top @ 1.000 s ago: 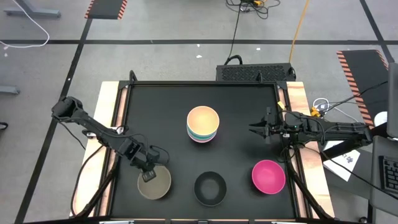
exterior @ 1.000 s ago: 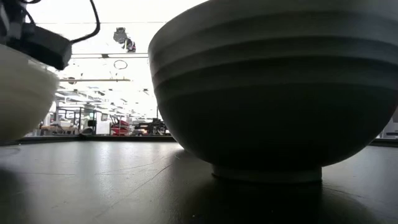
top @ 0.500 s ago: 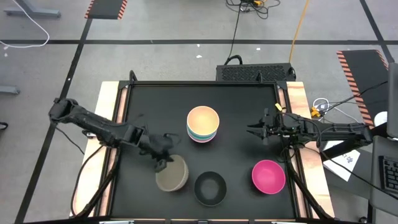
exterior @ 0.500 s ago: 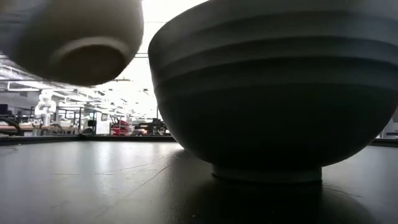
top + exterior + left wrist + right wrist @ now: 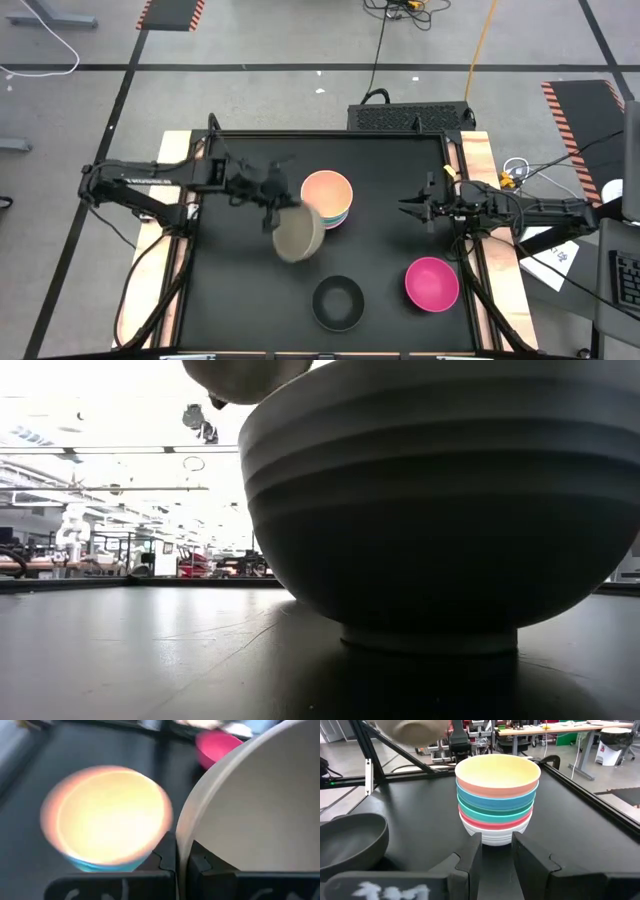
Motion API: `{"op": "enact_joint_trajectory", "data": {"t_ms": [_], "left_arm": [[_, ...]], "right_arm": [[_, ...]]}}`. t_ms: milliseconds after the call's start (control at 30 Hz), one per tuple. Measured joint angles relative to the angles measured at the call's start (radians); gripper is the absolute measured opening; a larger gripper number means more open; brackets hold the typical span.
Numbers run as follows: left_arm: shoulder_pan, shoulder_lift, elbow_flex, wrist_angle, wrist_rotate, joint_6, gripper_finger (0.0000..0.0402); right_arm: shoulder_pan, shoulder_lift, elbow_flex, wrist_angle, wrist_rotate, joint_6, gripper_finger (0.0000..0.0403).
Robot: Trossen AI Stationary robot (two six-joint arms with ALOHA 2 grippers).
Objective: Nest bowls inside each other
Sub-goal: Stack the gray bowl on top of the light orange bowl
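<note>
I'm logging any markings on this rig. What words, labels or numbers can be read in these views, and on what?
None can be read.
The white sheet on the floor beside the table's right edge carries dark print, too small to read.
The label on the right arm's wrist is blurred past reading.
The bowls, such as the tan bowl, show no lettering.

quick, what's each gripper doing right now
Left gripper: shut on the rim of the tan bowl, held in the air beside the bowl stack.
Right gripper: open, holding nothing, at the table's right side.
</note>
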Motion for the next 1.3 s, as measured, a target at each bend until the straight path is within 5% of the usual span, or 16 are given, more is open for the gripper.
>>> {"op": "enact_joint_trajectory", "data": {"t_ms": [333, 500, 800, 1000, 1300], "left_arm": [[0.259, 0.210, 0.340, -0.176, 0.130, 0.112, 0.0004], [0.320, 0.402, 0.639, -0.376, 0.208, 0.154, 0.0003], [0.348, 0.754, 1.189, -0.872, 0.163, 0.234, 0.0003], [0.375, 0.810, 1.172, -1.013, 0.102, 0.231, 0.0003], [0.345, 0.824, 1.172, -0.943, 0.076, 0.235, 0.0003]], "right_arm": [[0.000, -0.017, 0.001, -0.013, 0.000, 0.003, 0.0100], [0.000, -0.017, 0.001, -0.012, -0.023, 0.008, 0.0100], [0.000, -0.017, 0.001, -0.038, -0.028, 0.027, 0.0100], [0.000, -0.017, 0.001, -0.041, -0.028, 0.021, 0.0100], [0.000, -0.017, 0.001, -0.042, -0.028, 0.008, 0.0100]]}}
